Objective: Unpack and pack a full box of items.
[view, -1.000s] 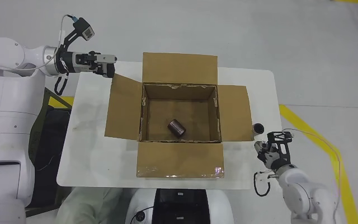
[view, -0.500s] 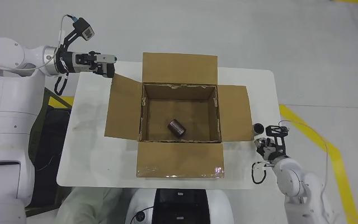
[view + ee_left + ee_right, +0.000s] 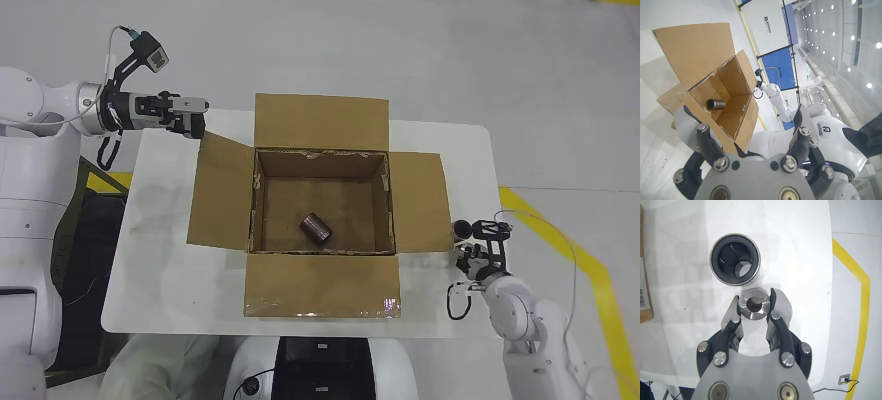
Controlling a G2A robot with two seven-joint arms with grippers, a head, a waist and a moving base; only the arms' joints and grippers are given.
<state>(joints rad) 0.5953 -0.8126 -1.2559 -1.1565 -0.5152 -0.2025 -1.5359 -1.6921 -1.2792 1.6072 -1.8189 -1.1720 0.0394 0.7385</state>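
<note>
I have the right tool [image 3: 754, 300] clenched on a small steel sleeve [image 3: 762, 307], one finger on each side of it, its bore facing the wrist camera. It sits over the desk [image 3: 800, 256], just outside the right flap of the cardboard box [image 3: 320, 215]. A larger black-lined bearing [image 3: 735, 259] stands upright on the desk just beside the sleeve. I cannot tell whether they touch. The bearing is also on the right-flap side, close to the flap's edge.

Inside the box a dark metal cylinder [image 3: 317, 227] lies on its side near the middle of the floor. All four flaps are folded out.

My left tool [image 3: 190, 110] is released, fingers spread and holding nothing, off the box's far left corner.

A barcode label [image 3: 641, 292] is stuck on the flap nearest the right tool. I can't make out its print.
</note>
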